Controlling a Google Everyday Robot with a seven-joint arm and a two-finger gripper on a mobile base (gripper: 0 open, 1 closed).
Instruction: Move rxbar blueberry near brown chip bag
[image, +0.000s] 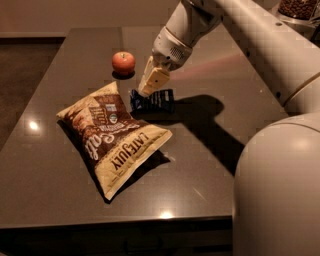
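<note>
The gripper (146, 90) has its cream fingers (155, 79) parted above the upper-left edge of the rxbar blueberry (156, 101), which lies just beside the brown chip bag (112, 137). The bar is a small, flat navy wrapper with pale lettering. Both sit on a glossy dark table (60, 170), with a red apple (123, 62) behind.

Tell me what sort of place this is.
Probably a break room or kitchenette: snacks lie on a dark glossy table, namely a brown chip bag, an rxbar blueberry and an apple. The gripper hangs over the bar's end nearest the bag.
</note>
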